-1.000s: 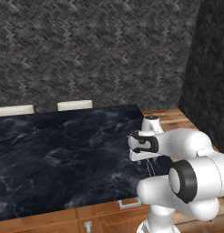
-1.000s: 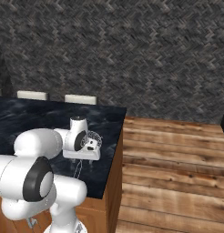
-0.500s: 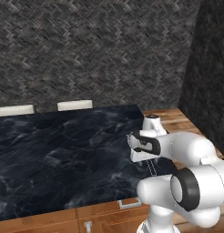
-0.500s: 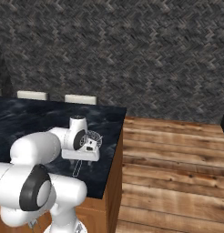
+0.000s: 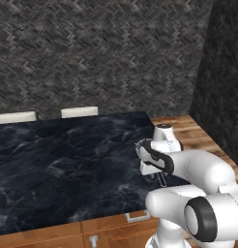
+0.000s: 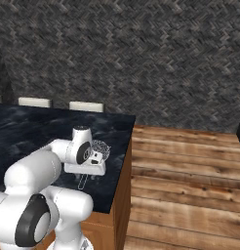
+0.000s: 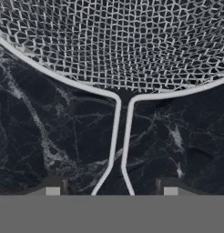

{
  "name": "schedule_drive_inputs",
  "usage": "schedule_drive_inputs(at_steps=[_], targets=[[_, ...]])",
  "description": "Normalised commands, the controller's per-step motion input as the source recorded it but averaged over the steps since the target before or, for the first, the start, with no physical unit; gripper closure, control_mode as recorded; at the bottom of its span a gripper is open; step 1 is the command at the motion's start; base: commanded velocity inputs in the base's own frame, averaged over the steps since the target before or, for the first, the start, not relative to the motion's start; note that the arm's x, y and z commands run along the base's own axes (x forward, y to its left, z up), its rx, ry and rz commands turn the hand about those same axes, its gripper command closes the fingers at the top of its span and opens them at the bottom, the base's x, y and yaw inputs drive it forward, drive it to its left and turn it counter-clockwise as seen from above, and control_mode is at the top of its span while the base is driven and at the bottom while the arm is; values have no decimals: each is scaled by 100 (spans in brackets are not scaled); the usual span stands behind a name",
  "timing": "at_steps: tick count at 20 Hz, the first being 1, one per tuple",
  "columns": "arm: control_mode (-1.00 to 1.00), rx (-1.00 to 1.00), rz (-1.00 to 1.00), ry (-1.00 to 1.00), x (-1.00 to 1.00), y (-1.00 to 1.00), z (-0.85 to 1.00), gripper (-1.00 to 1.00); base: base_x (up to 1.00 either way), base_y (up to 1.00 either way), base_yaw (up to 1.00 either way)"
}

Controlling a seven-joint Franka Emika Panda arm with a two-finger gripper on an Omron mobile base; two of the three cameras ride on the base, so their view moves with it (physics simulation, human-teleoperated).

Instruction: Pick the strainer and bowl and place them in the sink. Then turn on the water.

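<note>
Strainer (image 7: 132, 50) handle runs between the claw (image 7: 111, 189) fingertips; untouched.

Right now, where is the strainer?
The strainer sits on the black marble counter near its right end, directly under the gripper, its handle running between the fingertips in the hand view.

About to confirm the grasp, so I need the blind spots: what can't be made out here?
- Strainer: hand view cuts off its far rim; in the right base view the hand covers most of the basket.
- Handle: its end runs under the view's bottom edge.
- Fingers: just the tips show; contact with the handle unclear.
</note>
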Motion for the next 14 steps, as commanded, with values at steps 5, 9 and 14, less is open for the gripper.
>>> schedule_drive_inputs(at_steps=[5, 9, 14], targets=[[-100, 0, 0, 1, 0, 0, -3, 100, 0, 0, 0], [-100, 0, 0, 1, 0, 0, -1, 100, 0, 0, 0], [-100, 0, 0, 0, -11, -6, 29, 100, 0, 0, 0]])
